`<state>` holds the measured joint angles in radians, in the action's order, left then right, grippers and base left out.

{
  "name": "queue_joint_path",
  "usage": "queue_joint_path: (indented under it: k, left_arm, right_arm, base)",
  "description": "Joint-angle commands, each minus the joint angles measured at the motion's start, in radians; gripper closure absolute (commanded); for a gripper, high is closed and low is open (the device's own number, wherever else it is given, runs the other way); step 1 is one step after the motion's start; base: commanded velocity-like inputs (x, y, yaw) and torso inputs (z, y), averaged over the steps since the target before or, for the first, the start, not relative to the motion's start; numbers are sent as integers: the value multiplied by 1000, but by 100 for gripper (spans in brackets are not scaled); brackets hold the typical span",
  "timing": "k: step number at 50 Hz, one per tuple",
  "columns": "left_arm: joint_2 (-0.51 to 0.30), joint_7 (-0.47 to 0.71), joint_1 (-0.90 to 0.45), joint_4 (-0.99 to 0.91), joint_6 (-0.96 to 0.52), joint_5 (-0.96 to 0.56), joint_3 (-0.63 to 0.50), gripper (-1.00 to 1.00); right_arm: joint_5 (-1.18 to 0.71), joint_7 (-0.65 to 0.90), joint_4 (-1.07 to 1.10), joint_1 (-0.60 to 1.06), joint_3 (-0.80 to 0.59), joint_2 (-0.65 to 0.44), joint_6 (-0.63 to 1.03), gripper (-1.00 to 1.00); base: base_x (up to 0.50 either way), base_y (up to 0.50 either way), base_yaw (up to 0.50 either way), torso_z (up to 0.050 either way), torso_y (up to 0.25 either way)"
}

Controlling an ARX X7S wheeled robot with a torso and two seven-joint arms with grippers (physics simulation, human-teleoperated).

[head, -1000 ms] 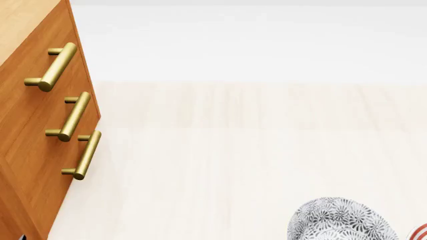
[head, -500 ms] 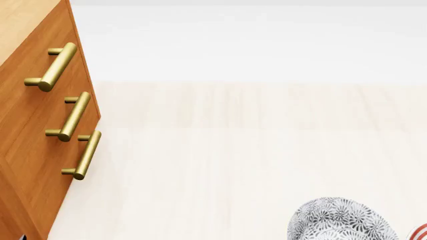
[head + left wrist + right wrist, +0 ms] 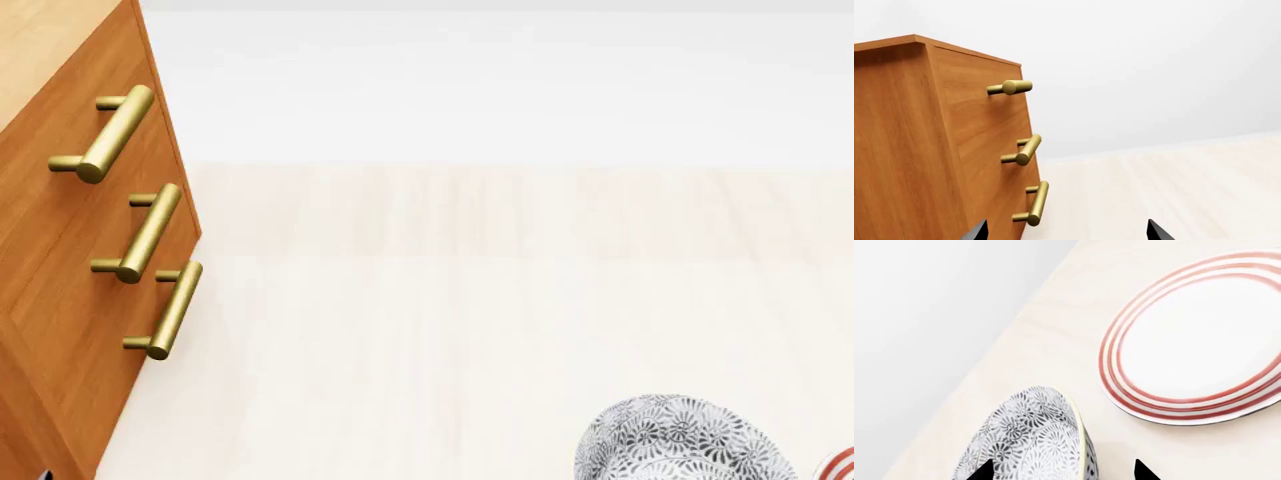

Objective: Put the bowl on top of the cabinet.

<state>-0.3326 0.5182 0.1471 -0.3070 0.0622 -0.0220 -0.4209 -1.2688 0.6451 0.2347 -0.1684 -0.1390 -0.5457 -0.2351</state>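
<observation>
The bowl (image 3: 674,440), white with a dense grey floral pattern, sits on the pale floor at the bottom right of the head view. In the right wrist view the bowl (image 3: 1029,437) fills the space near my right gripper (image 3: 1063,473). That gripper is open, and the bowl's yellowish rim lies between its two dark fingertips (image 3: 984,471). The orange-brown cabinet (image 3: 60,270) with brass bar handles stands at the left of the head view. My left gripper (image 3: 1066,234) is open and empty beside the cabinet (image 3: 914,150), with one fingertip in front of the drawer fronts. Only a tiny bit of my left gripper shows in the head view.
A flat white plate with red rings (image 3: 1197,340) lies on the floor right beside the bowl; only a sliver of this plate (image 3: 838,466) shows in the head view. Pale floor (image 3: 507,300) stretches between cabinet and bowl. A white wall (image 3: 507,90) stands behind.
</observation>
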Motion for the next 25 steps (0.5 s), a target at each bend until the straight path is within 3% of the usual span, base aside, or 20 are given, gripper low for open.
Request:
queue_joint_path:
  k: [1, 25]
  left_arm:
    - [-3, 3, 0, -1, 1, -3, -2, -100]
    - [-6, 7, -7, 1, -4, -7, -7, -100]
  right_arm:
    - [-18, 15, -65, 53, -10, 7, 29, -100]
    - [-52, 15, -131, 126, -50, 0, 107, -100]
  base:
    - [0, 0, 0, 0, 0]
    - [0, 0, 0, 0, 0]
